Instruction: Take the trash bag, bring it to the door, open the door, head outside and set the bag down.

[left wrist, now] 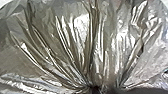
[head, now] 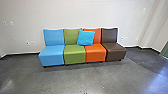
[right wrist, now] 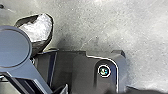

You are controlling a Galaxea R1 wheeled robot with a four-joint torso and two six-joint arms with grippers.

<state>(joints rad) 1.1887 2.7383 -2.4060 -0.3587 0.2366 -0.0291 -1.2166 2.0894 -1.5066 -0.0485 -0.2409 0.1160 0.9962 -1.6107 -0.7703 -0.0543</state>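
- Nearest to us is the trash bag (left wrist: 75, 50), close against our left wrist; its folds run together into one tight gather (left wrist: 87, 83), and from there the plastic fans out wide.
- That gather is what we go by: it lies on the left pincer's side, with the bag's body spreading away from it, so our left arm is the nearer. We judge that it carries the bag by the neck, but we cannot tell how far open the left pincer is, nor be sure of its hold.
- Our right wrist looks down past the jointed bar (right wrist: 15, 47) onto the corner of our own base (right wrist: 80, 67). How the right pincer stands, or whether it has hold of anything, we cannot tell.
- Just beyond that base's edge is a dark-rimmed shape (right wrist: 38, 31) with a crumpled pale patch, perhaps part of the bag.
- Ahead, over grey floor (head: 75, 77), four joined seats (head: 75, 53) stand near the wall (head: 75, 12), blue at the left end, brown at the right; a bright blue cushion (head: 85, 38) leans across the green and orange backs.
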